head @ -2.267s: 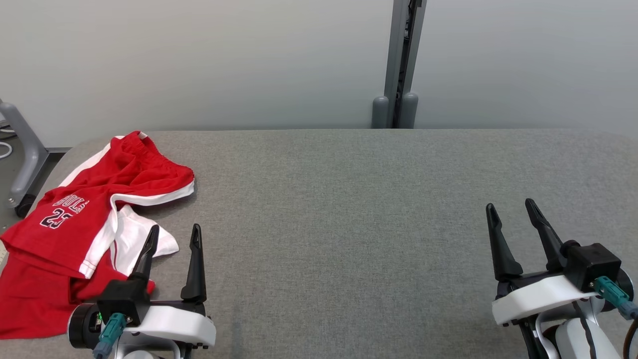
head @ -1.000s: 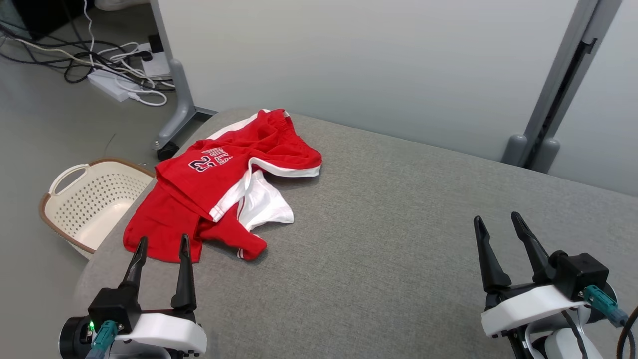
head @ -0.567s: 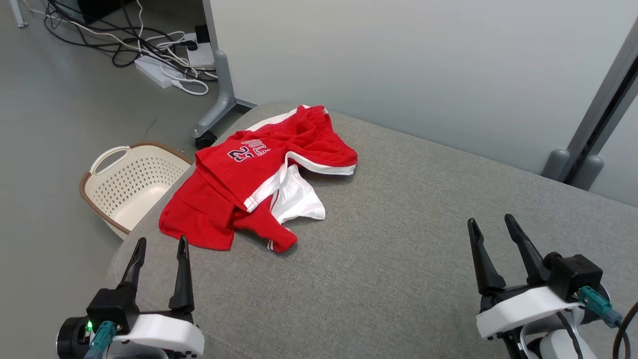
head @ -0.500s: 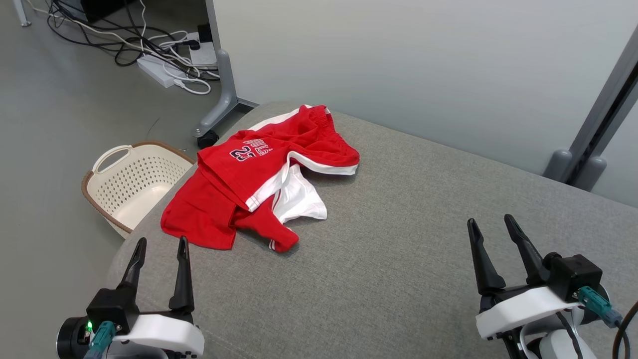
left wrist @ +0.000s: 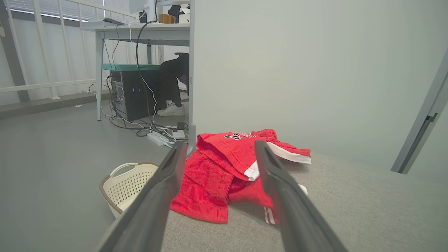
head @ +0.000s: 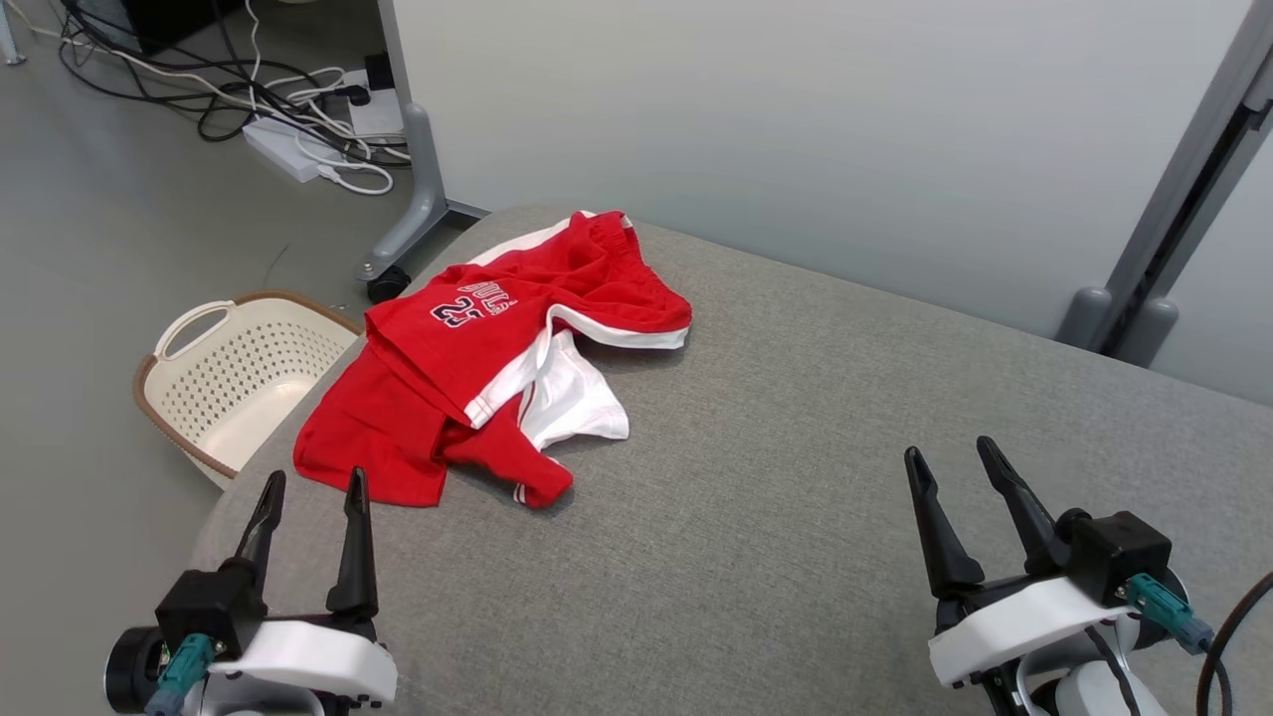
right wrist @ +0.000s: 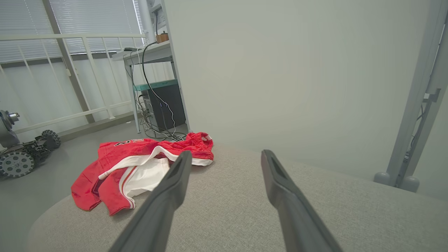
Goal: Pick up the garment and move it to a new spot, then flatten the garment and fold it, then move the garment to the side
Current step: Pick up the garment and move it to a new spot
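Note:
The garment [head: 467, 378] is a crumpled pair of red shorts with white side stripes and dark lettering, lying on the left end of the grey padded table [head: 796, 477]. It also appears in the left wrist view [left wrist: 224, 164] and the right wrist view [right wrist: 140, 164]. My left gripper [head: 310, 479] hovers open just short of the garment's near red edge, nothing between its fingers. Far to the right, my right gripper [head: 950, 447] stands open and empty above bare table.
A cream perforated laundry basket [head: 224, 373] sits on the floor beside the table's left end. Behind it are a wheeled partition foot [head: 398, 249], a power strip and tangled cables [head: 288, 119]. A pale wall panel and grey post [head: 1154, 259] back the table.
The head camera has swung left, bringing the basket, floor and cables into view, then drifted slightly back. The garment lies unchanged. Both grippers stay open and low in the picture.

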Controlling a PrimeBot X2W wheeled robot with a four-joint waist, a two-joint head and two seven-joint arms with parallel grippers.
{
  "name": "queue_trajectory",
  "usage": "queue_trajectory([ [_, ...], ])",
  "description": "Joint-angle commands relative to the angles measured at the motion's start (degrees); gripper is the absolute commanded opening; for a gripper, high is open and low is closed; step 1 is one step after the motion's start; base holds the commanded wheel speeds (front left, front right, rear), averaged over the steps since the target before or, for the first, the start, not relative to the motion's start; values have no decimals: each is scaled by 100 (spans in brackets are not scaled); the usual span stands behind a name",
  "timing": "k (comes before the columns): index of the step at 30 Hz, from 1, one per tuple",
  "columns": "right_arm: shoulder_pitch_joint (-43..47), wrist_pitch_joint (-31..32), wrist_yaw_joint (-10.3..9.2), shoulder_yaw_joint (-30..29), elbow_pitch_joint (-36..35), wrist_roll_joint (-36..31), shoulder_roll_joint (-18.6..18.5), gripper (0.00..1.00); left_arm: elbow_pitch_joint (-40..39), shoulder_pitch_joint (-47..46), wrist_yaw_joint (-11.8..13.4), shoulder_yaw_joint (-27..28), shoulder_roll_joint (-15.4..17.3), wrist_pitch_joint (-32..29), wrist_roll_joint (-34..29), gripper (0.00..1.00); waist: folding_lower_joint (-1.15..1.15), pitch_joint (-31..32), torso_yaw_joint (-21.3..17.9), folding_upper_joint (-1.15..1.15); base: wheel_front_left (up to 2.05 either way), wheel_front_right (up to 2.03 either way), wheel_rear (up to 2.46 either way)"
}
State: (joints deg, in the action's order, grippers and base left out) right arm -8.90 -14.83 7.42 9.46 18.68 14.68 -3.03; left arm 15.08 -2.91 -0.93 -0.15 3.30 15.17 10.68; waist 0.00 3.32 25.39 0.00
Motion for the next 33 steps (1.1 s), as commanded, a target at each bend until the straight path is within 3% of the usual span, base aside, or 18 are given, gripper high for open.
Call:
queue_trajectory([
  [1,-54,-34,13,-13,-11,59,-39,100,15,-175,-70,1,68,9,36,100,0,-32,-96,0,0,0,0],
  [7,-76,-34,13,-5,9,126,-55,100,-32,-686,-283,-41,365,-443,130,100,0,-132,-432,0,0,0,0],
  [19,-366,-34,13,257,-36,315,-111,100,-59,-2361,-578,-197,1258,-2071,450,100,0,-552,-1248,0,0,0,0],
  [28,-732,-33,13,430,-300,586,-227,100,506,-3394,-640,-102,1684,-2997,1055,100,0,-1050,-1895,0,0,0,0],
  [29,-957,-33,13,545,-558,634,-283,100,909,-3789,-654,-118,1914,-3314,1329,100,0,-1335,-2238,0,0,0,0],
  [33,-1181,-34,13,658,-868,660,-354,100,1421,-4124,-659,-66,2102,-3567,1569,100,0,-1631,-2568,0,0,0,0],
])
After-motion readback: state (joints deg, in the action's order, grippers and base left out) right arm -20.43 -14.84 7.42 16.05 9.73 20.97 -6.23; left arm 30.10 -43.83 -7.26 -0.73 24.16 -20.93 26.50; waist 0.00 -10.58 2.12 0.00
